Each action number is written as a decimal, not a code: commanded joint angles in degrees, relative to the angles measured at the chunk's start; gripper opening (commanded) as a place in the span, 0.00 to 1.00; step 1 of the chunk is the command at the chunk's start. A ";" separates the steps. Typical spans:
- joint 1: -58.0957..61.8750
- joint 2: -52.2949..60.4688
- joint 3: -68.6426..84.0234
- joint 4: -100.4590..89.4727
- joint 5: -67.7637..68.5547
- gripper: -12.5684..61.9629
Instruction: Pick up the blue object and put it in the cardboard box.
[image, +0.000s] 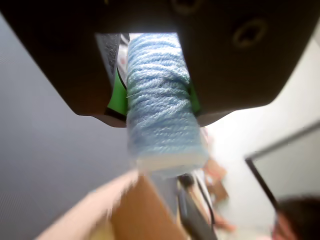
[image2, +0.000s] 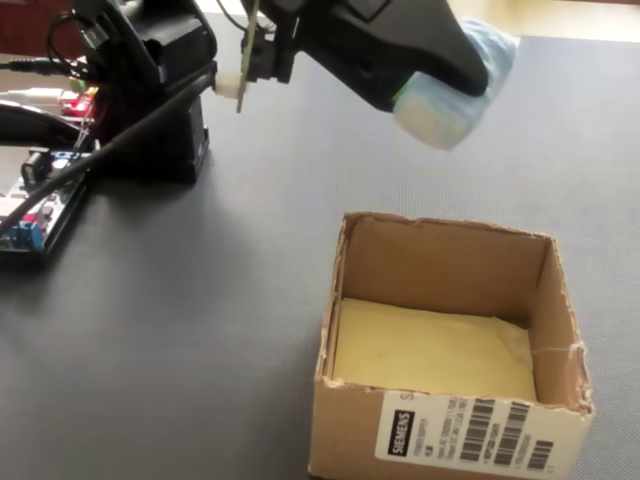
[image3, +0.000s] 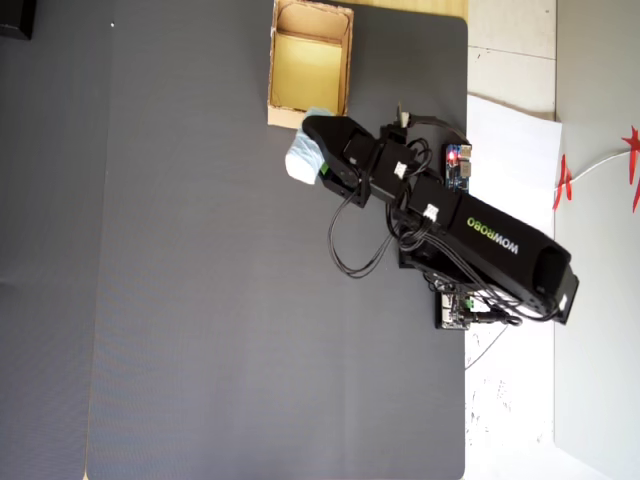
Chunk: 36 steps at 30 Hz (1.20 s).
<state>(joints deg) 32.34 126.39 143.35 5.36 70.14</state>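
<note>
The blue object (image: 162, 115) is a pale blue yarn roll clamped between my black jaws, which press on both its sides. My gripper (image: 152, 90) is shut on it and holds it in the air. In the fixed view the blue object (image2: 455, 95) hangs above the mat, beyond the far wall of the cardboard box (image2: 450, 250). From overhead the blue object (image3: 303, 158) sits just below the cardboard box (image3: 345, 65), near its lower corner. The box is open, with a yellowish inside, and a blurred edge of the cardboard box (image: 135, 210) shows low in the wrist view.
A dark grey mat (image3: 200, 300) covers the table. The arm's base (image2: 165, 90) and circuit boards with wires (image2: 40, 200) stand at the left in the fixed view. White floor (image3: 510, 140) lies right of the mat from overhead.
</note>
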 joint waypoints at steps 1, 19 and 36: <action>1.32 -0.18 -6.86 -0.62 -0.26 0.19; 15.12 -19.25 -21.18 7.73 0.53 0.31; 16.61 -22.41 -22.76 11.69 2.02 0.58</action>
<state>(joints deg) 48.96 103.80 126.21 18.46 71.19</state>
